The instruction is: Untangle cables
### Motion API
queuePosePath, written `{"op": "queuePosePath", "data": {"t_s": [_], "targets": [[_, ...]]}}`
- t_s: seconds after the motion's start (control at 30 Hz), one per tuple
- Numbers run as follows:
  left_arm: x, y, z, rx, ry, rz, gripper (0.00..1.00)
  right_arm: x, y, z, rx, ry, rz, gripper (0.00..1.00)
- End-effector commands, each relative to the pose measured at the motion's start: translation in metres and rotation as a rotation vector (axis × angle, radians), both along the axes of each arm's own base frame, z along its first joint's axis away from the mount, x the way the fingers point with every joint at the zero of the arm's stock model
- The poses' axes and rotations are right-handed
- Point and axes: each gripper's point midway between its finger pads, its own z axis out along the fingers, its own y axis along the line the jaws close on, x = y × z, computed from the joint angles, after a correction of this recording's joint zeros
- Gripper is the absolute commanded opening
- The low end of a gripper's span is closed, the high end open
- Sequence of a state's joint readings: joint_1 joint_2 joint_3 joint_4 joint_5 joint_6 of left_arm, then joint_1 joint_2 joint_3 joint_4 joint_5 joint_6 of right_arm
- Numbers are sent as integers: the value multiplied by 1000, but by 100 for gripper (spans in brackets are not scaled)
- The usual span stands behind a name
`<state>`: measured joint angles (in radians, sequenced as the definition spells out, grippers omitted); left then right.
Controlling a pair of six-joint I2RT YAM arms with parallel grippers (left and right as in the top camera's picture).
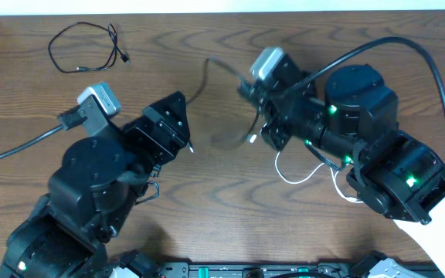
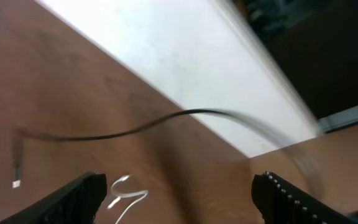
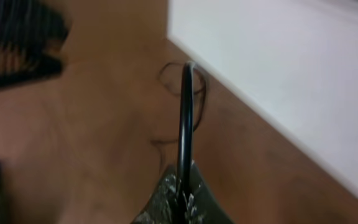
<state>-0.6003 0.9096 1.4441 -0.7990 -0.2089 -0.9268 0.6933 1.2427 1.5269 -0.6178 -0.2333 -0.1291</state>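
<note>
I'm mid-separation: right tool (image 3: 182, 190) pinches the black cable (image 3: 185, 118), raised; left tool (image 2: 179, 196) gapes empty. Next, I carry it away from the white cable (image 1: 298, 176).

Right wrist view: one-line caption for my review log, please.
Right gripper shut on a black cable that arches away over the wooden table.

**Visibility gaps: blur, crops, occlusion**

Left wrist: the black cable (image 2: 135, 128) smears into motion blur on its right stretch. The left gripper (image 2: 180, 182) fingers and the white cable (image 2: 132, 196) are cropped at the bottom edge.
Right wrist: the whole view is soft, and the right gripper (image 3: 182, 190) is cut off below.
Overhead: the white cable's end is hidden under the right arm.
</note>
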Motion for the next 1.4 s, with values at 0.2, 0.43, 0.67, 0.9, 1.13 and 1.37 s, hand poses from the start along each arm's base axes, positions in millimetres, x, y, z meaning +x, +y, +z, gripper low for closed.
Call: {"op": "queuePosePath", "data": {"t_s": [0.2,0.43,0.67,0.9,1.13,1.37], "targets": [[-4,-1,29,-61,-93,-20,80,-31,24,-27,-7,175,214,1],[-9,-15,26,-113,-59,-92,93,-38,37,-20,39,169,301,1],[-8,-29,12,-440,152,-24,83,-40,40,-13,62,151,325,1],[-11,-48,17,-716,298,-27,83,-42,44,-1,119,159,344,1],[-10,-48,21,-758,297,-16,75,-51,48,6,160,191,395,1],[-6,-41,22,-776,279,30,66,-57,49,6,172,220,419,1]]}}
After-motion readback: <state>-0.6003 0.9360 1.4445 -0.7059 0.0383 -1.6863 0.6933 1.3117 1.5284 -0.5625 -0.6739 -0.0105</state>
